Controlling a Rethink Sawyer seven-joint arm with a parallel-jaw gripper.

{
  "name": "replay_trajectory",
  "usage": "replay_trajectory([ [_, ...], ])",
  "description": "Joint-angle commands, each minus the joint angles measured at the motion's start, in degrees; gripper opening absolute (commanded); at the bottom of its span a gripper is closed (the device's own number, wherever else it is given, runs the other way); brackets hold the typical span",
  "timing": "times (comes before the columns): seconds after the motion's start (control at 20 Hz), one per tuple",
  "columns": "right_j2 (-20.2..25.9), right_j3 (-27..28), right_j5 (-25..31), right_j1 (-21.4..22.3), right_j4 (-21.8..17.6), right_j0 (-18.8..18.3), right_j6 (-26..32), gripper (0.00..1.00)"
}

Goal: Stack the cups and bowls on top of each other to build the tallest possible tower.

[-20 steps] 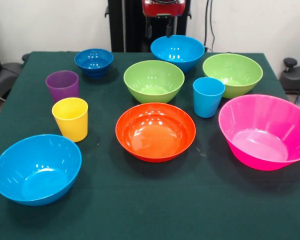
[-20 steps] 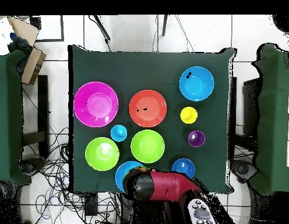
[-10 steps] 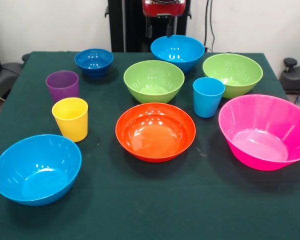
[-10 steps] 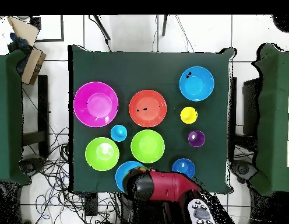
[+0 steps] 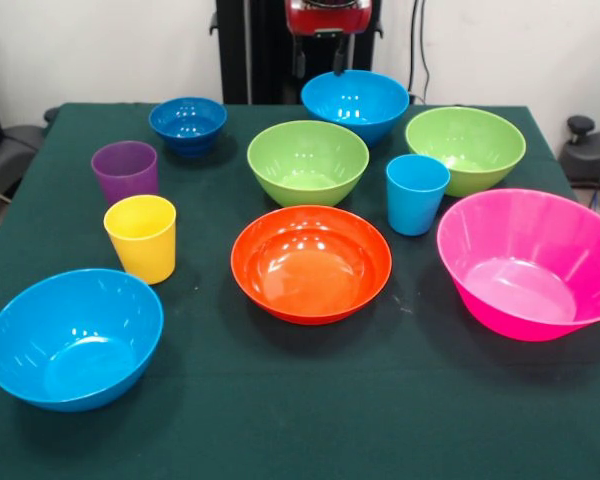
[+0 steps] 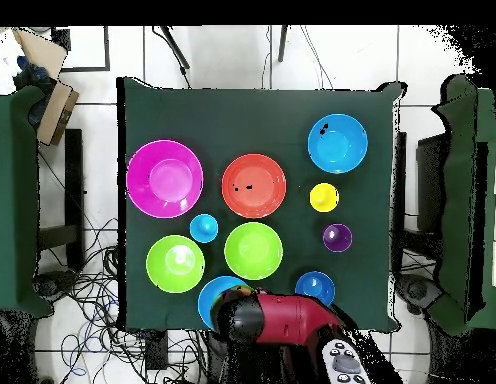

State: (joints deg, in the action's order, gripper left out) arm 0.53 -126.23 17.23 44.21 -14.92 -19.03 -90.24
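You see ten pieces standing separate on the green desk, pink bowl at one side edge, gripper above the pedestal-edge blue bowl, finger state unclear.

So, seen from the front, everything sits straight on the worktop, each piece on its own spot.

- **Nearest row:** near-left bowl at the left corner, middle bowl in the centre, near-right bowl out by the right edge.
- **Left side:** front cup is just behind the near-left bowl, with rear cup right behind that.
- **Centre:** centre-back bowl sits behind the middle bowl. Right cup stands to its right, just beside far-right bowl.
- **Back row:** far-left bowl behind the rear cup, and far bowl at the far edge, behind the centre-back bowl.
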Motion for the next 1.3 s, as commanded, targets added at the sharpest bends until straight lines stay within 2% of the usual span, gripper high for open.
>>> replay_trajectory([
  [0.05, 5.78, -2.05, -3.76, -2.55, -0.25, -1.70, -6.57, 1.00],
  [0.3, 8.99, -3.15, -0.65, 0.05, 1.86, -4.82, -5.64, 1.00],
  [0.65, 12.46, -3.59, 2.31, 2.16, 0.72, -10.74, -1.88, 1.00],
  [1.3, 15.35, -1.49, 6.67, 2.61, -1.55, -16.27, 1.30, 1.00],
])
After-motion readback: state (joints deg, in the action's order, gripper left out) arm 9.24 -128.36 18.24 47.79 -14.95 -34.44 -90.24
